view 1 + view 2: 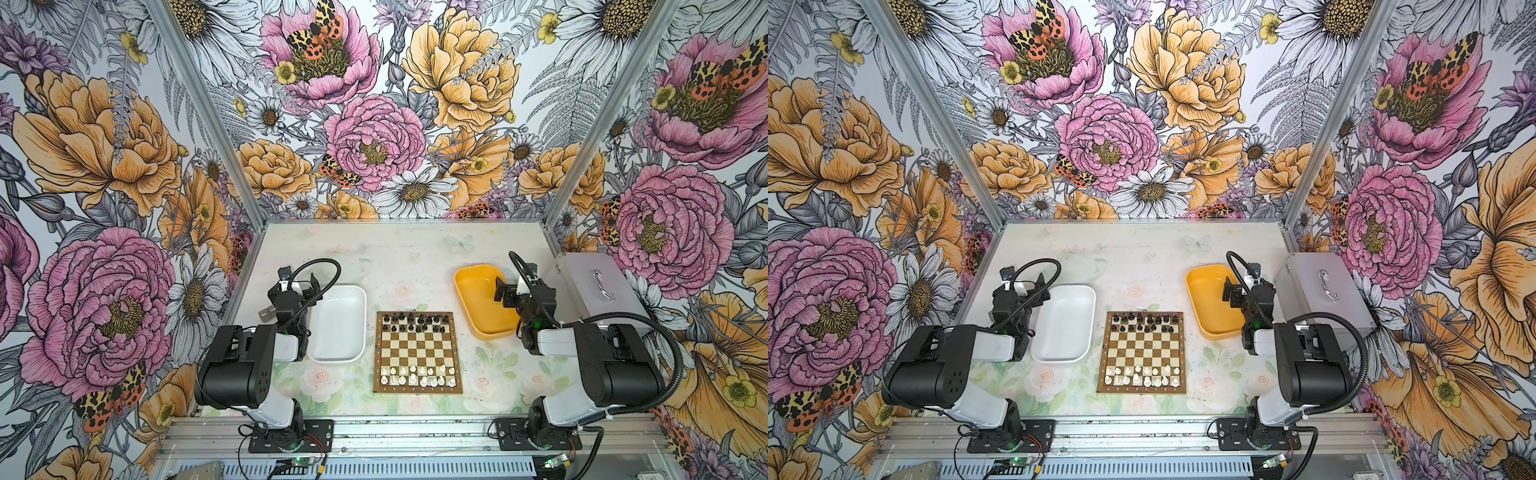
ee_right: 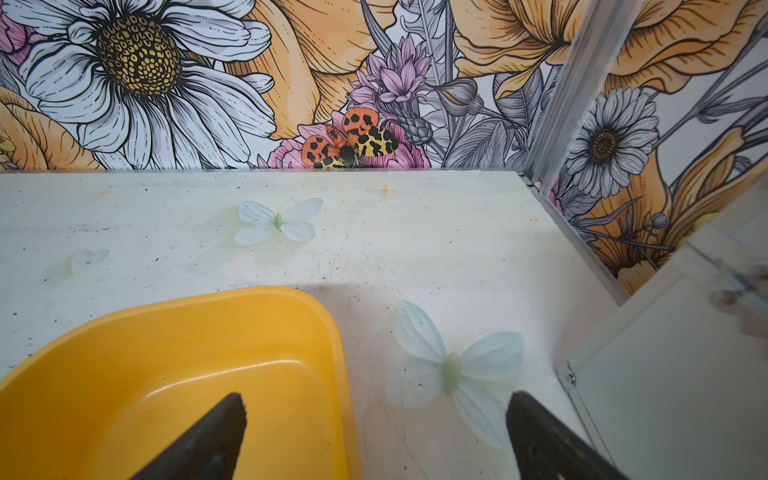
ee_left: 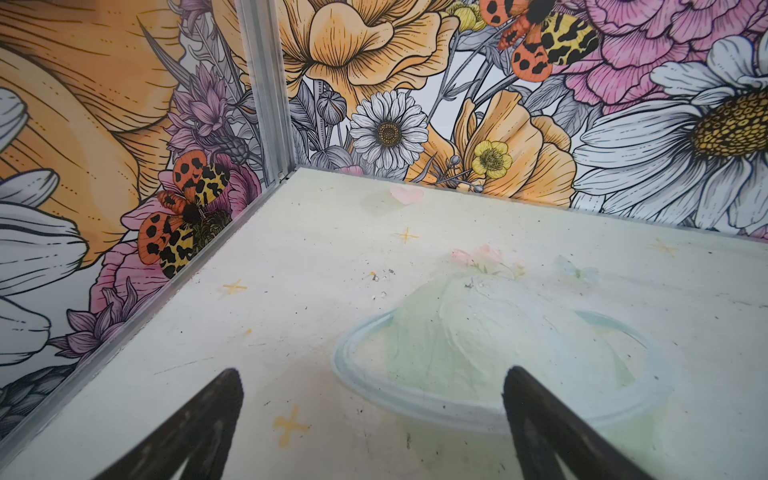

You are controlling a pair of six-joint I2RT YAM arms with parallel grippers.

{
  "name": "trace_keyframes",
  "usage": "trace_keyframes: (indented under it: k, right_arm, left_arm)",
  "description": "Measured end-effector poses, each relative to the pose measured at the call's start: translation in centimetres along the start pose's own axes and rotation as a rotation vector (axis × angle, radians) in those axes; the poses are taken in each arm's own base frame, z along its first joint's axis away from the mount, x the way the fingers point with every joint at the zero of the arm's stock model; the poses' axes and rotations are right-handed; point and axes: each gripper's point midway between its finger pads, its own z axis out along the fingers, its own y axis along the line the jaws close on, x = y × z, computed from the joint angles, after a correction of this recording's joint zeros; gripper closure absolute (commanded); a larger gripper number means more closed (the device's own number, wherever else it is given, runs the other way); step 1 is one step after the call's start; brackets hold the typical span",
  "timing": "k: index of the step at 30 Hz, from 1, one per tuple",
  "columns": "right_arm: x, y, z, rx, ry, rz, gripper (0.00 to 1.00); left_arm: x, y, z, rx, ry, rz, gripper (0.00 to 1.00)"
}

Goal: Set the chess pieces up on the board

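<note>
Both trays read empty. The white tray (image 1: pixel 338 324) sits left of the chessboard (image 1: pixel 417 351) and the yellow tray (image 1: pixel 478 299) to its far right, and no chessman shows in either one in both top views. The black pieces (image 1: pixel 420 320) stand along the two far ranks of the chessboard and the white pieces (image 1: pixel 413 376) along the two near ranks, with the middle ranks bare. That layout suggests the supply is used up and the setup is at or near its end. The pieces are too small for you to check each square, and a few look slightly off centre. The left gripper (image 3: pixel 372 382) hangs with jaws spread wide and nothing between them, over bare counter (image 1: pixel 415 257) just beside the far left corner of the white tray. The right gripper (image 2: pixel 376 405) is equally wide and empty, with one finger over the yellow tray's far corner and the other over the counter. Both arms are folded back, well apart from the chessboard, likely so they cannot knock the ranks. A closed metal case (image 1: pixel 598 291) stands at the right wall.
</note>
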Motion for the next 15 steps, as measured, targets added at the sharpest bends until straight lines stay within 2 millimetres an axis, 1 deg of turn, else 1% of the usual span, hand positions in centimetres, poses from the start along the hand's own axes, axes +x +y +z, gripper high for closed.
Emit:
trace_keyframes:
  k: [15]
  right_arm:
    - [0.17,0.00,0.00,0.000,0.007,0.000,0.00]
  left_arm:
    - [-0.02,0.27,0.04,-0.020,0.001,0.001,0.01]
